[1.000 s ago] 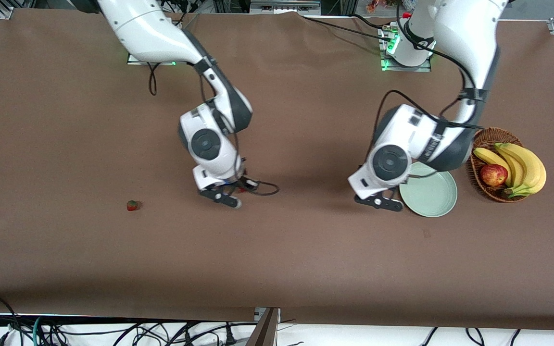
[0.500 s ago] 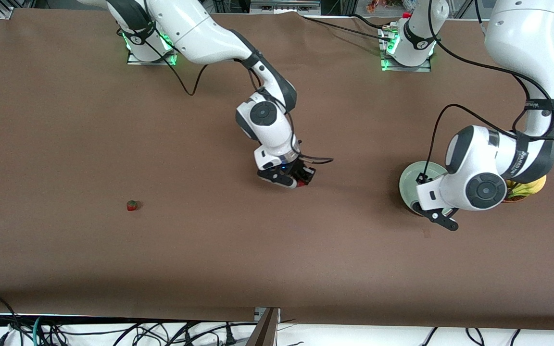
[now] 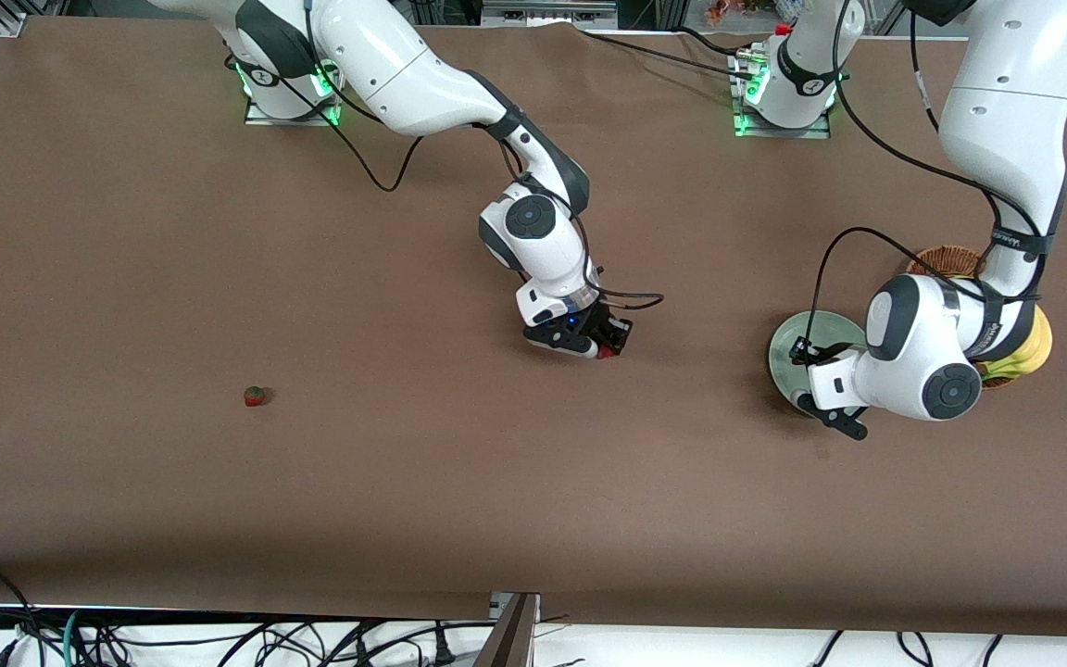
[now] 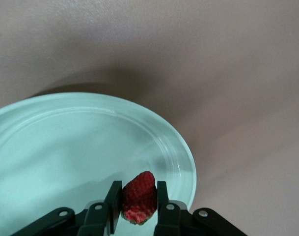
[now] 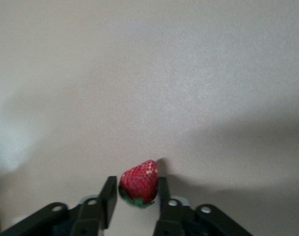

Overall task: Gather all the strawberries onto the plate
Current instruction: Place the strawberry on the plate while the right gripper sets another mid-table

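Wrist views alone reveal 2 strawberries: left claw [image 4: 135, 209] clamps a first strawberry [image 4: 139, 196] over the plate [image 4: 66, 147]; right claw [image 5: 134, 199] stands slightly apart around a second strawberry [image 5: 138, 184] over the tabletop [image 5: 188, 73].

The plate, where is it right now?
The plate sits toward the left arm's end of the table, beside the wicker basket. The left gripper holds a strawberry over it.

Open table [image 3: 404, 482] lies between my right gripper [image 3: 606, 345] and the plate [image 3: 788, 347] — nothing on that stretch. My left gripper [image 3: 825, 408] hangs over the plate's near rim — one obstruction.
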